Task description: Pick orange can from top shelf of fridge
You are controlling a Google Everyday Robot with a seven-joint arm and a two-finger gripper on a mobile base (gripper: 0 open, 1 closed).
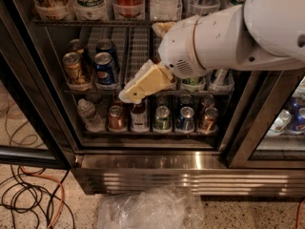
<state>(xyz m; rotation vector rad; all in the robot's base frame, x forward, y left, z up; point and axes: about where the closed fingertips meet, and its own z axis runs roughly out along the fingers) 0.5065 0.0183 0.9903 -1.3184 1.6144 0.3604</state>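
Although the small coppery orange-brown aluminium can with the silver lid (74, 70) stands right at the front of the grey wire-grid top shelf (138, 44), in the leftmost lane of the big dark-framed glass-door fridge (157, 162), the robot's cream-coloured two-finger gripper (131, 94) is not on it. From where I stand the gripper hangs by the shelf's front edge, well off to the can's right, with a blue-labelled drink can (105, 67) between the two. The gripper is spread wide open. I see nothing held at the end of the bulky white arm (224, 42). I would expect the orange can to be stiff enough for a firm pinch, though thin-walled and easy to dent if squeezed hard. If it is full it will have some weight. Its smooth painted metal, chilled and perhaps damp, is likely to be slippery. The sensible hold looks to be across the round body at about mid-height, below the silver rim, one side each. Room is tight: the blue can is just beside it on the right, the fridge's dark wall is close on the left, and another brownish can (76, 46) stands directly behind. The low front rail at its foot suggests lifting before drawing it out.
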